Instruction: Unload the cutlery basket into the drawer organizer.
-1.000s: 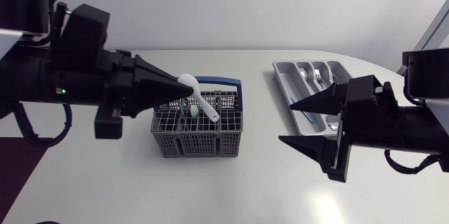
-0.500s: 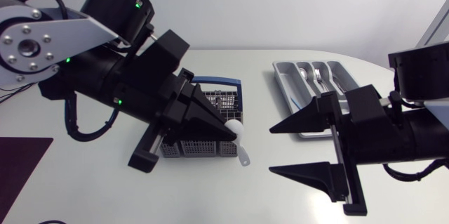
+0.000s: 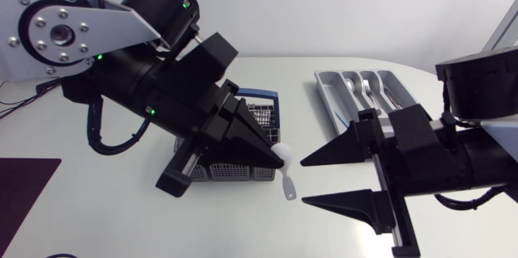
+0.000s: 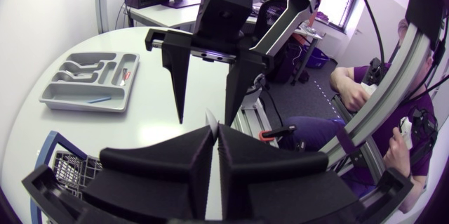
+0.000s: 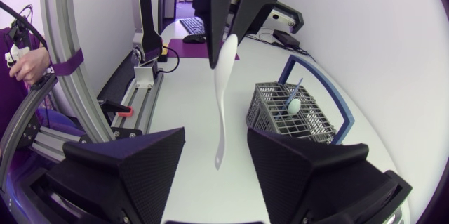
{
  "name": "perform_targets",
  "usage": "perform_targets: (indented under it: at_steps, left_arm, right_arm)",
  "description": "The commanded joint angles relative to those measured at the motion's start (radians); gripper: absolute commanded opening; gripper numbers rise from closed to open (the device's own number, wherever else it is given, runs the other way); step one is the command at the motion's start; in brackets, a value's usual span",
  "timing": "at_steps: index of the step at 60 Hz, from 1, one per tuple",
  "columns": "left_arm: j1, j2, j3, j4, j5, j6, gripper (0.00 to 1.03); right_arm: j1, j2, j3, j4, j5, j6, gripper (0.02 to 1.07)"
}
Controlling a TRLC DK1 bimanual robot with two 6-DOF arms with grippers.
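The left fingers (image 3: 261, 150) are pinched shut on the bowl of a white spoon (image 3: 285, 175), which hangs in the air over the counter (image 3: 121, 217) just off the basket's (image 3: 261, 115) near corner. From the right wrist the spoon (image 5: 223, 90) hangs from the left fingers (image 5: 219, 6) ahead of the gap between the right fingers (image 5: 126, 171). These stand wide apart and touch nothing. From above, the handle end sits just beside the tips of the right fingers (image 3: 340, 151).

There is one spoon in hand, one basket and one organizer (image 3: 392, 88). The organizer holds at least three metal pieces and one blue-handled piece (image 3: 356, 134). The basket (image 5: 287, 112) holds at least a pale green piece (image 5: 295, 104); the rest I cannot count.

The spoon's long axis runs near upright, bowl up in the grip, handle pointing down at the counter. From the left wrist only a white sliver of it (image 4: 210, 120) shows beyond the closed left fingers (image 4: 175, 168).
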Motion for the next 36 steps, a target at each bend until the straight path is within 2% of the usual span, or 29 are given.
perform_targets:
  at_steps: [1, 9, 20, 31, 36]
  left_arm:
    - [-0.014, 0.021, 0.034, -0.015, 0.020, 0.023, 0.10]
    - [-0.025, 0.031, 0.046, -0.019, 0.020, 0.023, 0.10]
    - [-0.033, 0.041, 0.054, -0.018, 0.020, 0.022, 0.10]
    - [-0.039, 0.047, 0.062, -0.019, 0.020, 0.020, 0.10]
    - [-0.042, 0.052, 0.063, -0.018, 0.020, 0.020, 0.10]
  right_arm:
    - [0.011, 0.014, 0.015, 0.027, -0.002, -0.008, 0.61]
    - [0.037, 0.019, 0.010, 0.048, 0.004, 0.007, 0.50]
    - [0.055, 0.022, 0.001, 0.074, 0.010, 0.027, 0.42]
    - [0.055, 0.024, -0.002, 0.083, 0.013, 0.029, 0.25]
    - [0.055, 0.027, -0.008, 0.086, 0.013, 0.027, 0.23]
